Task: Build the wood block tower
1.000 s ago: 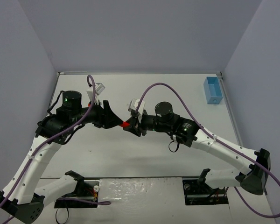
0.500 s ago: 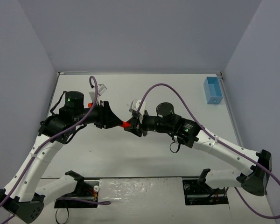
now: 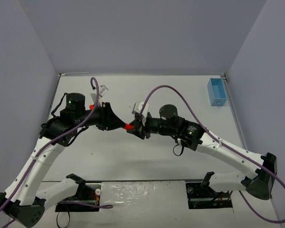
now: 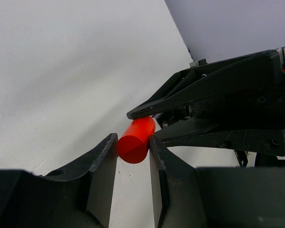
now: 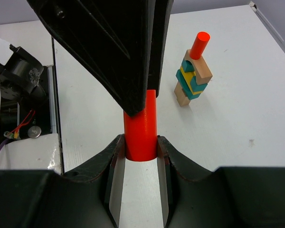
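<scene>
A red cylinder [image 3: 128,126] hangs above the table's middle, held from both ends. My right gripper [image 5: 140,142] is shut on one end of it [image 5: 141,130]. My left gripper [image 4: 133,140] has its fingertips pressed on either side of the other end [image 4: 135,140]. The wood block tower [image 5: 192,78] stands on the table beyond, in the right wrist view: tan, yellow and teal blocks with a red cylinder [image 5: 199,44] on top, the stack leaning in that view. In the top view the left arm hides most of the tower; only a red spot [image 3: 91,107] shows.
A light-blue rectangular bin [image 3: 216,92] sits at the far right by the table's edge. Purple cables loop over both arms. The arm bases and their mounts line the near edge.
The left gripper's fingers have closed in onto the red cylinder. The right gripper keeps its hold. Both arms have barely shifted.
</scene>
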{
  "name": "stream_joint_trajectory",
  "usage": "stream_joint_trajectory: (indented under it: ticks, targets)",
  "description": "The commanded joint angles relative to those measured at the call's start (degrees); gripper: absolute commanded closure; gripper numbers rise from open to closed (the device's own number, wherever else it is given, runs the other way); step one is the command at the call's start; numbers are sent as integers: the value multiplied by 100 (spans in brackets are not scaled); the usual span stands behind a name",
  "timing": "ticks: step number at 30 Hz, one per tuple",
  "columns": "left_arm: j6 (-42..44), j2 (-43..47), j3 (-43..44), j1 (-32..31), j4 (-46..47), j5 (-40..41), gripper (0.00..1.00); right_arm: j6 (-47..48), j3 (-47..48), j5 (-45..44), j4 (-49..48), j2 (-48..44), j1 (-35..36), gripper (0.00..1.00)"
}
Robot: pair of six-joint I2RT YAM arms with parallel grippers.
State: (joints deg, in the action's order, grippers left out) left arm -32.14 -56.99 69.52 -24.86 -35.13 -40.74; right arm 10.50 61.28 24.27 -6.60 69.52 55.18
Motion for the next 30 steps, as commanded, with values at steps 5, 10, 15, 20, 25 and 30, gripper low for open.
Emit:
stream_joint_trajectory:
  ticks: [5,10,15,20,25,30]
  targets:
    - [-179,21,2,-19,568,-224,92,40,69,-10,-605,-202,19,95]
    - [-187,10,-17,-19,580,-232,87,48,60,-27,-623,-211,19,95]
    - [-187,-19,-26,-19,577,-244,85,40,69,-42,-637,-202,19,95]
    - [-179,4,-40,-19,577,-241,95,31,53,-75,-649,-195,19,95]
    - [-138,46,-28,-19,577,-117,100,14,27,-104,-642,-176,12,72]
    - [-30,105,12,-19,414,229,100,0,-97,-215,-640,-194,-12,22]
